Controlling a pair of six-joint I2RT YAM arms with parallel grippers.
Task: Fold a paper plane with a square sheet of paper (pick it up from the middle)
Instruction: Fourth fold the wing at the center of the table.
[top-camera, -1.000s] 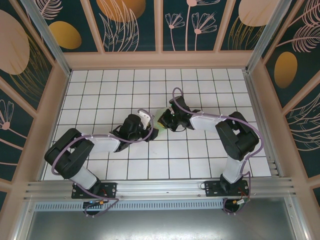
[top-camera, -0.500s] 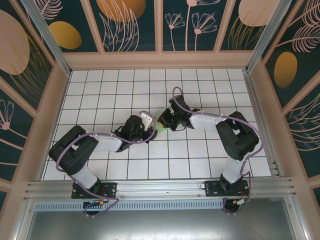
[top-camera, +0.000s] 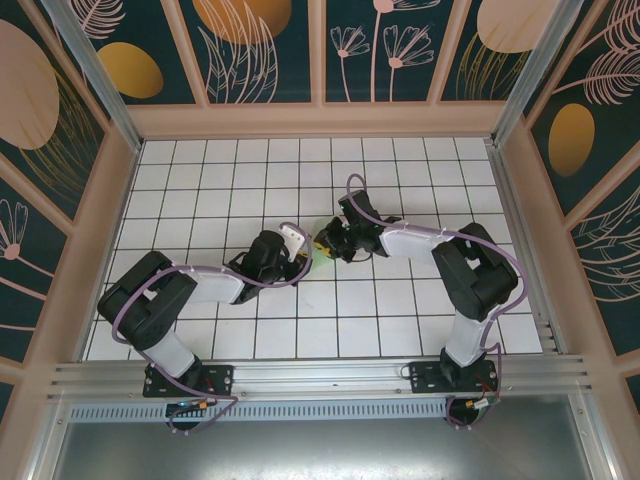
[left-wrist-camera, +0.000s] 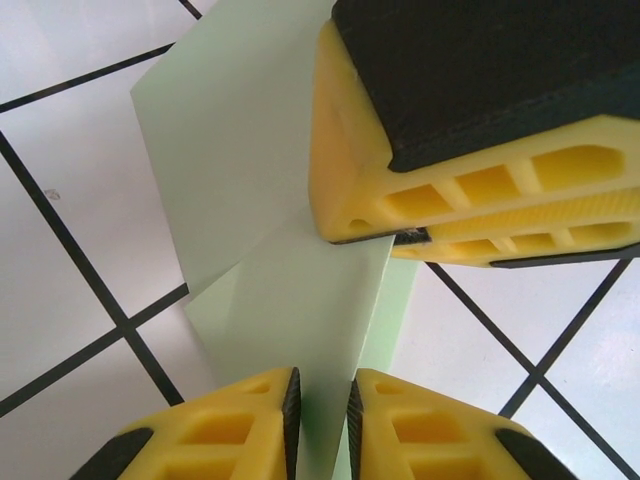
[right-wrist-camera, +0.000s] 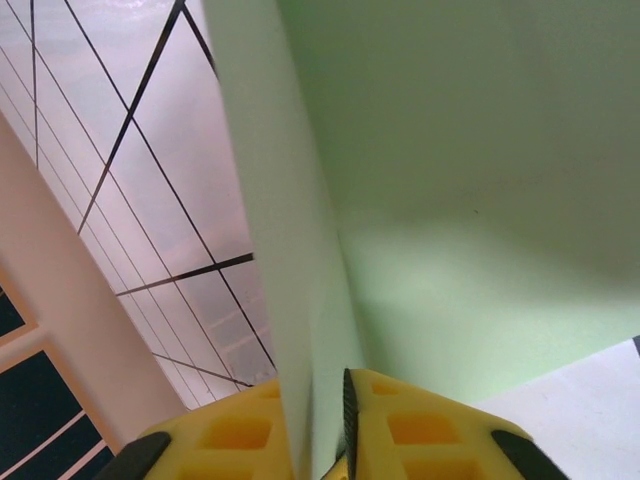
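In the overhead view we find both grippers meeting tip to tip at the centre of the white tiled desk (top-camera: 200, 170), with the pale green folded paper (left-wrist-camera: 240, 150) between them. In the left wrist view, the left gripper (left-wrist-camera: 322, 375) sits at the bottom edge with narrow jaws, and a paper crease runs between them. At the upper right, the other gripper's tips meet a paper corner. The right gripper (right-wrist-camera: 315, 385) is likewise narrow around an upright paper edge. We cannot tell whether either gripper presses the paper.
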